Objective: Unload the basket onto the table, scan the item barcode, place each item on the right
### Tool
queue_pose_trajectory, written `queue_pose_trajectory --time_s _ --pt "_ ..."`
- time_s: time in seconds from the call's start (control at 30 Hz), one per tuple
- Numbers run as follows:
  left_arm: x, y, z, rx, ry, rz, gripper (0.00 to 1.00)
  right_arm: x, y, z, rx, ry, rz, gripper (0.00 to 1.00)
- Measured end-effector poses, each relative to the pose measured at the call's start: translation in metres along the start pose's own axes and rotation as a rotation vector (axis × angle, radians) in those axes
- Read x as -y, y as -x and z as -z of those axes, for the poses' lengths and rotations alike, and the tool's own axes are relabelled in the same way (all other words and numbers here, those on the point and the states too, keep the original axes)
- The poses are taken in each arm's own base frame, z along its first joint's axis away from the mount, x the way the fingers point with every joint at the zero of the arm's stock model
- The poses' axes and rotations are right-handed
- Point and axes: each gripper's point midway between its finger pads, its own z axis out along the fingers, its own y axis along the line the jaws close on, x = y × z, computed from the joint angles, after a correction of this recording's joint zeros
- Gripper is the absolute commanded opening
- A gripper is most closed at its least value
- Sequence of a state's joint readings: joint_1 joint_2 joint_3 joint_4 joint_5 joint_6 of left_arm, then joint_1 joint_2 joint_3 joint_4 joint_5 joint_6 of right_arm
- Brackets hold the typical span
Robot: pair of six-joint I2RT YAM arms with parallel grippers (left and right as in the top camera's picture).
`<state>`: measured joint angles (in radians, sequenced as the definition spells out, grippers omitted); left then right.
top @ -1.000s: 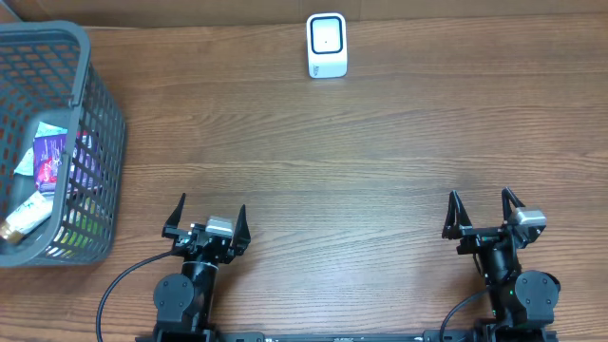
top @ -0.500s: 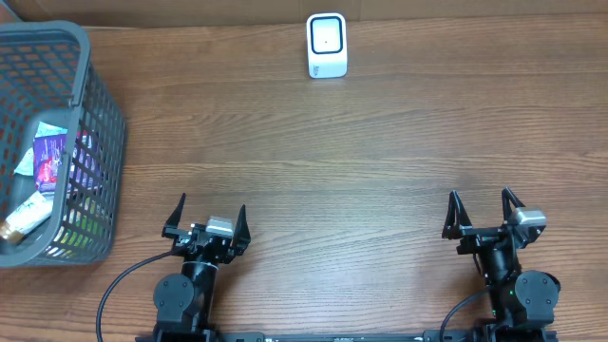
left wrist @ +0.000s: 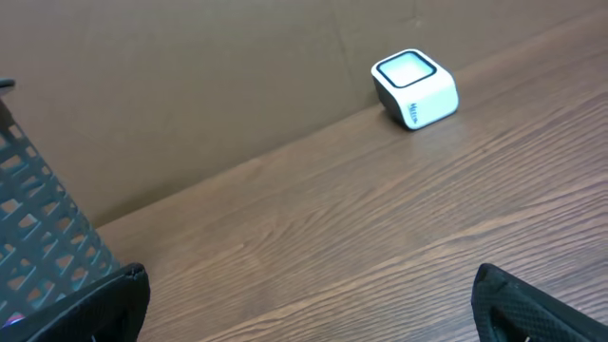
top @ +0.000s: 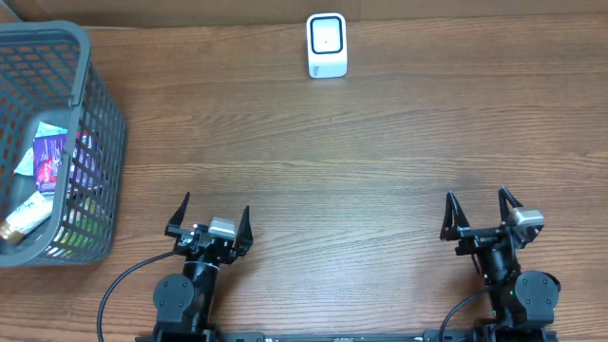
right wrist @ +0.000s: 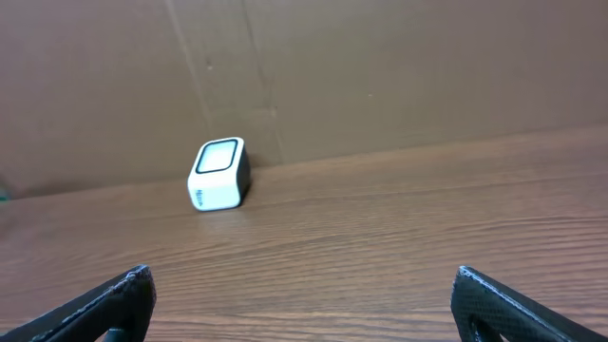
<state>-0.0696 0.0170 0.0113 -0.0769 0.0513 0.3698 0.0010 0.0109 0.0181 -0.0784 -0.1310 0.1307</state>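
A white barcode scanner (top: 327,45) with a dark-rimmed window stands at the far edge of the table; it also shows in the left wrist view as the scanner (left wrist: 414,89) and in the right wrist view as the scanner (right wrist: 218,174). Items lie in a grey basket (top: 90,95) at the far left: a purple packet (top: 49,160) and a white tube (top: 24,218). My left gripper (top: 209,214) stands open near the front edge, nothing between its fingers (left wrist: 114,304). My right gripper (top: 482,209) is open too, at the front right, with bare wood between its fingers (right wrist: 123,299).
A brown cardboard wall (right wrist: 380,66) backs the table behind the scanner. The grey mesh basket's corner (left wrist: 38,247) sits close to the left gripper's left side. Wood-grain tabletop (top: 313,161) stretches between the grippers and the scanner.
Both grippers have shifted very slightly; nothing else has moved.
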Motion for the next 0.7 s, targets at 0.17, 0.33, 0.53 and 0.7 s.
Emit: queue_pose_trajectory --time_s 0.17,0.33,0.53,0.7 --pt "0.001 0.000 0.004 -0.041 -0.022 0.006 1.00 -0.005 0.000 0.000 -0.003 0.030 0.001 1.00" --pt "-0.006 0.029 0.014 -0.047 -0.043 0.035 1.00 -0.015 -0.002 0.001 -0.013 0.086 0.001 1.00" --pt "-0.014 0.081 0.023 -0.068 -0.115 0.063 1.00 -0.029 0.012 0.005 -0.002 0.153 0.007 1.00" --pt "-0.019 0.117 0.023 -0.161 -0.200 0.086 1.00 -0.041 0.046 0.011 0.004 0.178 0.010 1.00"
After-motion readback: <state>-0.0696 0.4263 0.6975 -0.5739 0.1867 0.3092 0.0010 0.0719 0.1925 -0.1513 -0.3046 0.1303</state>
